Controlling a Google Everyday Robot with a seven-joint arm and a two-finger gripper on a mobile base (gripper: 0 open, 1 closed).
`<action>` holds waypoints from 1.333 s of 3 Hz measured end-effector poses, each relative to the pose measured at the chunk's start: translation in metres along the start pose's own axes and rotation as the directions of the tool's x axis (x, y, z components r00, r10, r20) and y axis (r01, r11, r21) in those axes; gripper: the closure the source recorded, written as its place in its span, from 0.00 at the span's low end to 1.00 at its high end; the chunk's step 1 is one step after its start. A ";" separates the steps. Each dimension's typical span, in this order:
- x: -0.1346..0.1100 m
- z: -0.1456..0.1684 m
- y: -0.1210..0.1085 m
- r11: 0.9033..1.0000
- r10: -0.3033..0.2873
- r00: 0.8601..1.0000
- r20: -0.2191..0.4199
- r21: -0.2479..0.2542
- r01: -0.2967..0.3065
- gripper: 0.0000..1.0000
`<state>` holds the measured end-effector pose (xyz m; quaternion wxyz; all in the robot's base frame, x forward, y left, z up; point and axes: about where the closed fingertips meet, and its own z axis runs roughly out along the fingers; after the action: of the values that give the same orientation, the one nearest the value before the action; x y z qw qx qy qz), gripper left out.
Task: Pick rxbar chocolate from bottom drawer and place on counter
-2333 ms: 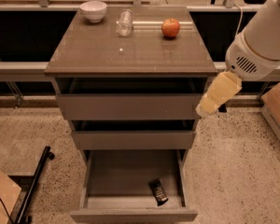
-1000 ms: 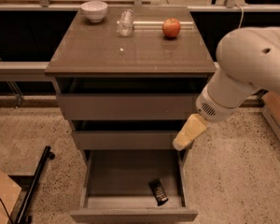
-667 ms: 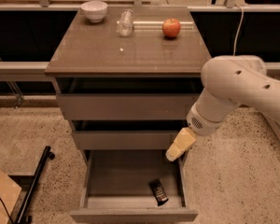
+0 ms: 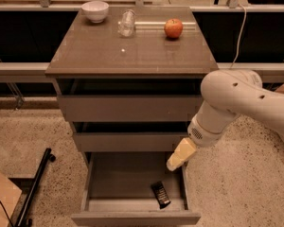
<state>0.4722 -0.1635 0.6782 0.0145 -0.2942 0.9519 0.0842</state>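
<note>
My gripper (image 4: 180, 155) is the pale yellowish tip hanging over the right side of the open bottom drawer (image 4: 132, 217), just under the front of the middle drawer (image 4: 128, 142) and close to the bottom drawer's right wall. It points down and to the left. I can't tell if it is spread or pressed together, and it holds nothing that I can see. The white arm (image 4: 232, 103) comes in from the right, its rounded housing level with the top drawer (image 4: 128, 109). The rxbar chocolate (image 4: 160, 194) lies flat on the bottom drawer's floor, right of centre and toward the near front, turned at a slight angle. It sits nearer than the gripper, a little to its left and apart from it. The wrapper is black with faint pale print too small for me to read. The top and middle drawers are each pulled out a little. On the counter (image 4: 132, 51), a white bowl (image 4: 95, 10) sits at the far left, a clear glass (image 4: 127, 22) far centre, and a red-orange apple (image 4: 173, 28) far right. A black pole (image 4: 35, 186) lies on the speckled floor (image 4: 33, 136) to the left, with a cardboard box (image 4: 0, 197) at the near-left corner.
</note>
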 end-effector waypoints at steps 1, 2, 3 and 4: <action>0.017 0.049 0.002 0.989 0.122 0.992 -0.021 -0.077 -0.123 0.00; 0.018 0.110 -0.001 0.977 0.193 0.981 -0.036 -0.084 -0.195 0.00; 0.018 0.110 -0.001 0.977 0.193 0.980 -0.036 -0.084 -0.196 0.00; 0.004 0.124 0.000 0.973 0.220 0.975 -0.015 -0.070 -0.220 0.00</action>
<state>0.4657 -0.1447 0.5558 -0.0090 -0.1876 0.9751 0.1180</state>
